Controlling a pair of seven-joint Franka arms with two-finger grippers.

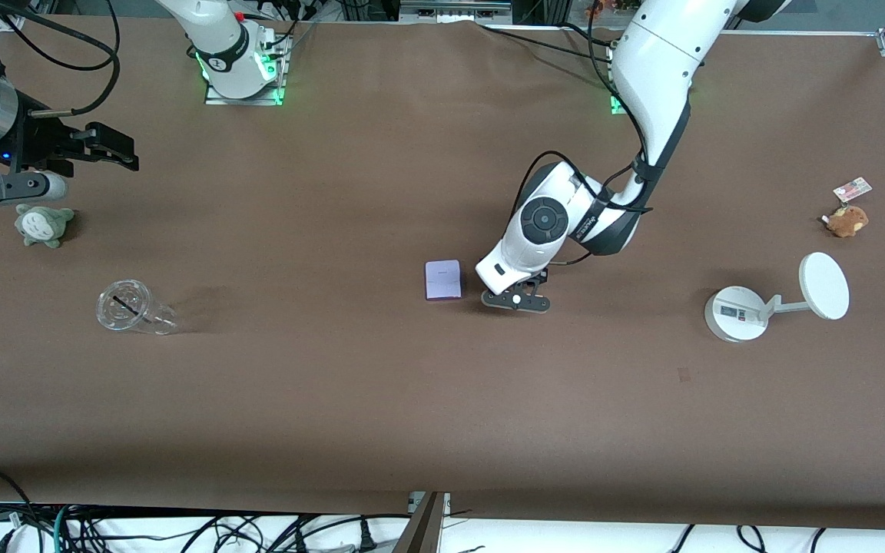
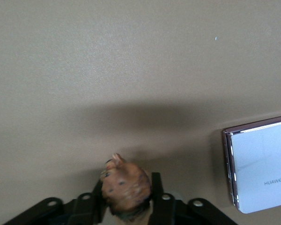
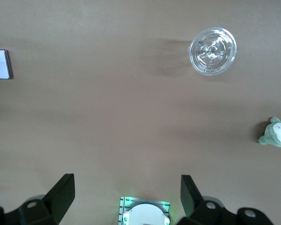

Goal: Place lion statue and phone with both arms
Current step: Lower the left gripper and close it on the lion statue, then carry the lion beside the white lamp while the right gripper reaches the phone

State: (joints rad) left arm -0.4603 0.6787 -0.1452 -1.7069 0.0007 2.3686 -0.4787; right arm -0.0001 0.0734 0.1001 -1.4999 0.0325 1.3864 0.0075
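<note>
While the left pincer [image 1: 517,300] clamps the lion statue [image 2: 125,187] low over the tabletop [image 1: 381,399] just beside the phone [image 1: 443,279], a careless release may topple the figurine against it; the right pincer [image 3: 126,192] waits open above the plush toy [image 1: 44,224].

From my seat, the left gripper [image 2: 126,206] hides most of the lion statue [image 2: 125,187], the left wrist view's edge cuts off the phone [image 2: 262,164], and the tag [image 1: 852,188] by the table's edge is too small to read.
</note>
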